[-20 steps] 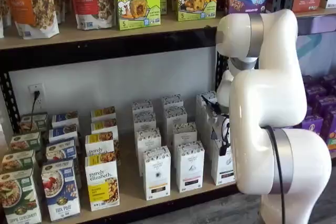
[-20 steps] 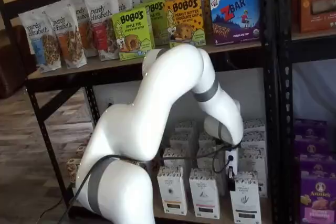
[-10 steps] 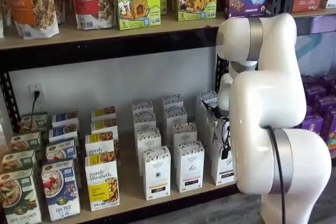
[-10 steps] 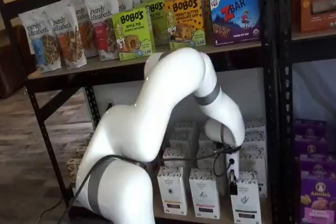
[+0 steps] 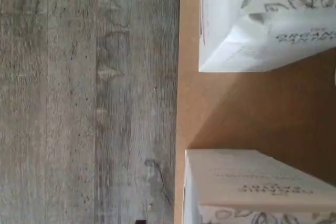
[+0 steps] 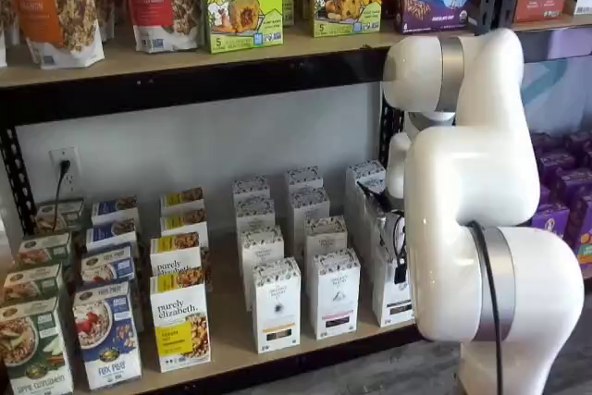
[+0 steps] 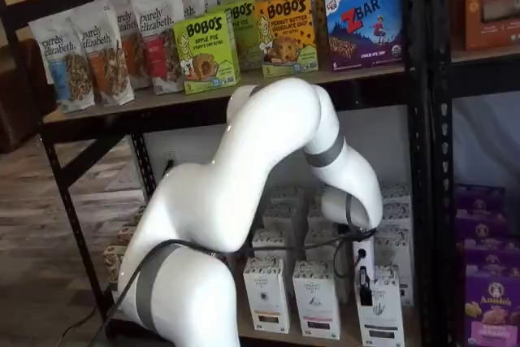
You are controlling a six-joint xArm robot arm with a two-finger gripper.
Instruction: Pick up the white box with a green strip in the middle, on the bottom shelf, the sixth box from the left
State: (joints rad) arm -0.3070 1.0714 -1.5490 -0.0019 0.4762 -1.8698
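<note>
The white box (image 7: 379, 308) stands at the front edge of the bottom shelf (image 6: 231, 335), rightmost of the front white cartons. My gripper (image 7: 365, 292) hangs at its upper left corner, directly in front of it. The fingers show side-on only; going by their setting, they stand apart and hold nothing. A like carton with a pinkish strip (image 7: 317, 301) stands just beside the white box. My arm (image 6: 472, 191) hides much of the white box in a shelf view.
</note>
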